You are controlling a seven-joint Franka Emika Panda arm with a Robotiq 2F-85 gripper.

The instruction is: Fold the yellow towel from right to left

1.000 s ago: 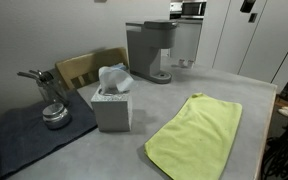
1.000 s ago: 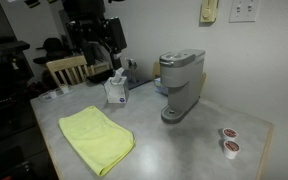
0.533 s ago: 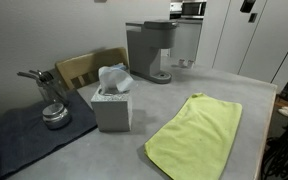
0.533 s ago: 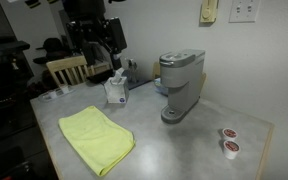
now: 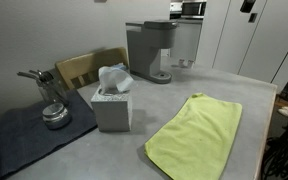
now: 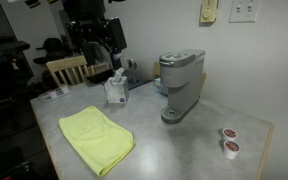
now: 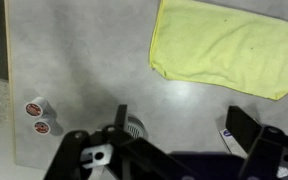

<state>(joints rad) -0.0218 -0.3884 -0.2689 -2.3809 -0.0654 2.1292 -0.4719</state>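
The yellow towel lies flat and unfolded on the grey table, near its front edge. It also shows in an exterior view and at the top right of the wrist view. My gripper is open and empty, high above the table and away from the towel. Its dark fingers stand wide apart. In an exterior view the arm hangs above the back of the table, behind the tissue box.
A grey tissue box with white tissue stands beside the towel. A grey coffee machine stands mid-table. Two coffee pods lie near a corner. A dark mat carries a metal vessel. A wooden chair stands behind the table.
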